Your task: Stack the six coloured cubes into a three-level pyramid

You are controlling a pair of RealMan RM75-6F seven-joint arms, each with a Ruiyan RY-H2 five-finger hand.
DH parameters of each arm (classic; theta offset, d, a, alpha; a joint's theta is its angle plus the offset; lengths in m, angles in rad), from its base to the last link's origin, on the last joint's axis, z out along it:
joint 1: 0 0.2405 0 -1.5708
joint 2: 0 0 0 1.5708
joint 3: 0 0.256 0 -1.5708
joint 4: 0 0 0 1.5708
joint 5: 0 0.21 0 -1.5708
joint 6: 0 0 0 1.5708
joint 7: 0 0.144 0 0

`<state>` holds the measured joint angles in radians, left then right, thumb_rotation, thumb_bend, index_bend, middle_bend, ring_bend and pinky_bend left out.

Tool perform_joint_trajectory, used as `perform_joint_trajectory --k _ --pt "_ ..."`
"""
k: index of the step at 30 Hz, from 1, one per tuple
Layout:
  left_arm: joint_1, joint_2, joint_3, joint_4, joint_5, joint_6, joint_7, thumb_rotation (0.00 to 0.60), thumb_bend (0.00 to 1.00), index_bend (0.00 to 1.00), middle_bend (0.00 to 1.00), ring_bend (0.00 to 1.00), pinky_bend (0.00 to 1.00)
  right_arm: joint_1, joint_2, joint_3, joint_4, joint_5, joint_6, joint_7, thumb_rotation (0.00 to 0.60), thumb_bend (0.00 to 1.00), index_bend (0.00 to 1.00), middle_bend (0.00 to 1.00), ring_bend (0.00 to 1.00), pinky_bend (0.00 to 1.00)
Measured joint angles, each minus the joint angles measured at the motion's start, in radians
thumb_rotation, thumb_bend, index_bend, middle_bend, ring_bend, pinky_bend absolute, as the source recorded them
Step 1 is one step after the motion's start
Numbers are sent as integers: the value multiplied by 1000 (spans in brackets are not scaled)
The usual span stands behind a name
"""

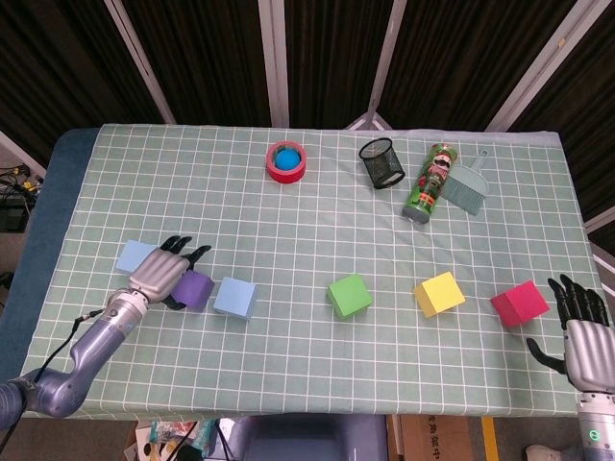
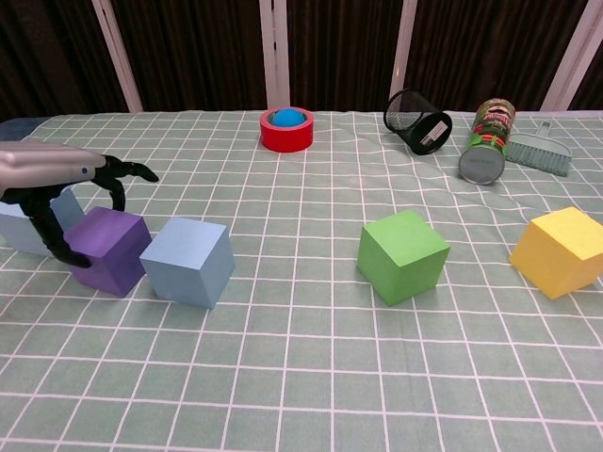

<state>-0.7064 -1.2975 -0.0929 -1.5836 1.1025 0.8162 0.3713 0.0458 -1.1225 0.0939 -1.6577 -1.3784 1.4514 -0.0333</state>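
Six cubes lie singly on the checked cloth. From left to right they are a pale blue cube (image 1: 135,256) (image 2: 26,226), a purple cube (image 1: 197,289) (image 2: 113,250), a blue cube (image 1: 235,298) (image 2: 188,262), a green cube (image 1: 349,296) (image 2: 402,256), a yellow cube (image 1: 439,293) (image 2: 564,250) and a red cube (image 1: 520,303). My left hand (image 1: 161,270) (image 2: 58,179) arches over the purple cube with fingers spread and its thumb down by the cube's left face, closing on the cube. My right hand (image 1: 581,323) hovers with fingers apart at the front right edge, just right of the red cube.
Along the back stand a red tape roll with a blue ball in it (image 1: 286,160), a tipped black mesh cup (image 1: 381,161), a lying snack can (image 1: 430,181) and a small dustpan brush (image 1: 466,182). The purple and blue cubes sit almost touching.
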Motion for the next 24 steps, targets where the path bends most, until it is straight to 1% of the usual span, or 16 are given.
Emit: perform_joint_trajectory --k 6,12,18,24 --pt "-24 2 -34 -34 -85 15 30 600 175 0 430 34 0 -1 8 1 -10 18 -14 13 600 266 0 0 0 0" --pt "-69 15 -74 -62 -200 22 75 600 174 0 429 34 0 -1 20 6 -23 40 -30 37 600 266 0 0 0 0" --pt "-139 3 -104 -58 -363 26 142 600 175 0 430 34 0 -1 26 6 -38 54 -44 48 600 266 0 0 0 0" --pt "-242 -53 -139 -22 -554 29 211 600 174 0 432 34 0 0 29 10 -47 71 -51 51 600 266 0 0 0 0"
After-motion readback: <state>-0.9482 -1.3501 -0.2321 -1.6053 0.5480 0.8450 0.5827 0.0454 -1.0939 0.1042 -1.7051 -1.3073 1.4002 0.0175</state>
